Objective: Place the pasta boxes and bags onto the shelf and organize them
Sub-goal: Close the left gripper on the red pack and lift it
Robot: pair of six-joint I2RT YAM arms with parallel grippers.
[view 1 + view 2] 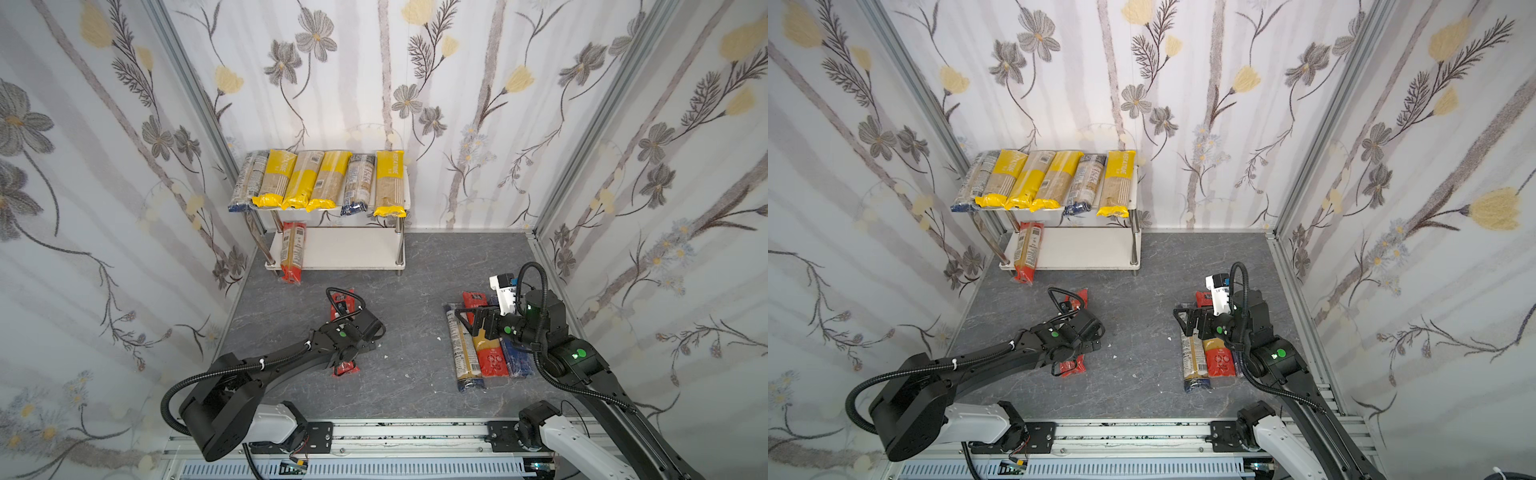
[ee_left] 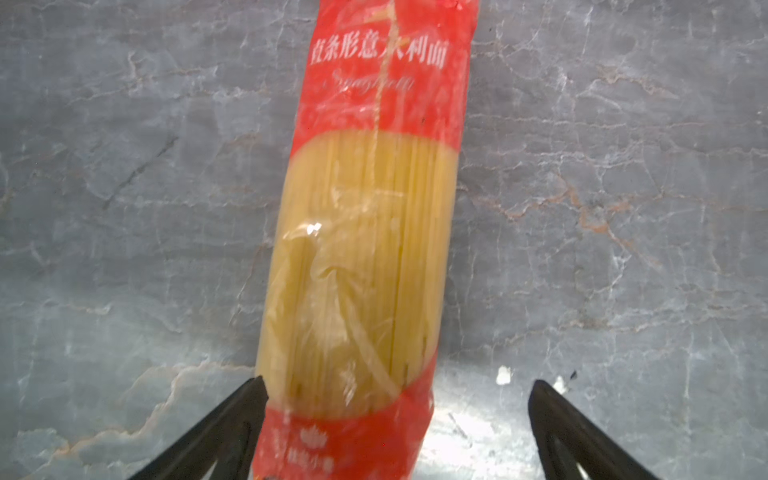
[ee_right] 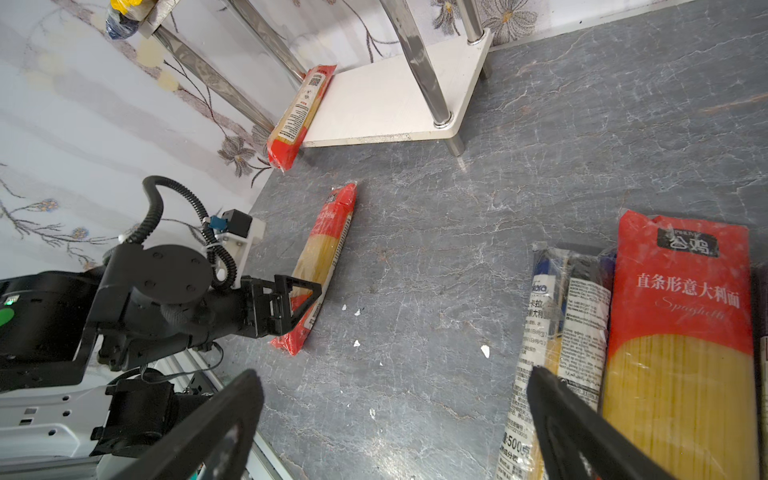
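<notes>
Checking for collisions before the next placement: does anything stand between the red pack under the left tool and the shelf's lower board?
Nothing visible does. The floor between the red pack and the lower board is bare; a second red pack occupies only the board's left end.

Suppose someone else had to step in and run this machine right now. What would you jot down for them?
Left gripper: open, jaws either side of the red-ended pack lying on the table; not gripped.
Right gripper: open, empty, over the right-hand cluster.
Done: six packs across the top tier of the shelf; one lower-tier pack at the left edge, overhanging the front.
Left: the red-ended pack, plus the cluster's blue-ended pack, red-fronted pack and dark blue pack.
</notes>
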